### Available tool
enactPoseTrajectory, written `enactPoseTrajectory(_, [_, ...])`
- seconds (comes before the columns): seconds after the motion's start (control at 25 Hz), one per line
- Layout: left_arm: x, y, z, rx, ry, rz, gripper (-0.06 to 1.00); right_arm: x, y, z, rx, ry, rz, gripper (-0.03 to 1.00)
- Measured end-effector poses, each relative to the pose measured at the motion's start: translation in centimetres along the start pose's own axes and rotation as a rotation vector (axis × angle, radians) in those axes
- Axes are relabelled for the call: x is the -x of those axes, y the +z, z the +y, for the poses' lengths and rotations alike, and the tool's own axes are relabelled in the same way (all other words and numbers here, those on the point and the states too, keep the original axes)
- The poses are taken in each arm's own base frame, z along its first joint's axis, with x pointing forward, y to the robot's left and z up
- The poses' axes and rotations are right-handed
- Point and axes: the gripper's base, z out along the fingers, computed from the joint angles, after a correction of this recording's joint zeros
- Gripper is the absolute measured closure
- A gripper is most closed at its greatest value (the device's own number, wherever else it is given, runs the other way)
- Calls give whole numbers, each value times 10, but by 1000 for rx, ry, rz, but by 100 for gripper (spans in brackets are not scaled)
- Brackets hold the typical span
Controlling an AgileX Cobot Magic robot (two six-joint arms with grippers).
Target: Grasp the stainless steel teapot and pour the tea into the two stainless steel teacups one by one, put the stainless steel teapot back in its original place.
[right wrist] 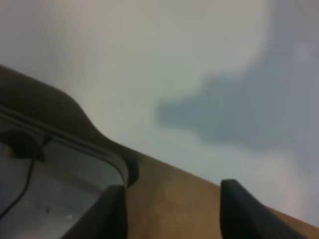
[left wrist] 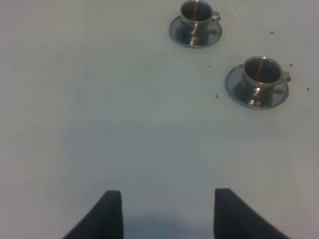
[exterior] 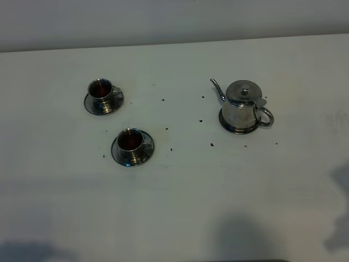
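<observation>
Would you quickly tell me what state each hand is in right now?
Left hand: open, holding nothing, above the bare table.
Right hand: open, holding nothing, out by the table's edge.

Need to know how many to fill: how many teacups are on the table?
2: far cup at left, near cup closer to centre, each on its own saucer; none seem hidden.

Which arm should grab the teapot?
Probably the right arm. The teapot sits on the right side of the table, with its handle turned further right. The left gripper, open, faces only the two teacups.
</observation>
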Motion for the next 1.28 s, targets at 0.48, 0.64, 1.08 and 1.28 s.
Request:
enactPoseTrajectory(0.48, [0, 0, 0, 0, 0, 0, 49, -42, -19, 9, 69, -121, -247, 55])
enactPoseTrajectory(0.64, [0, 0, 0, 0, -1, 0, 49, -50, -27, 11, 81, -152, -324, 55])
enactPoseTrajectory(1.08, [0, 0, 0, 0, -1, 0, 49, -68, -40, 10, 38, -130, -469, 55])
enactPoseTrajectory(1.28, [0, 0, 0, 0, -1, 0, 49, -85, -50, 9, -55, -52, -596, 55])
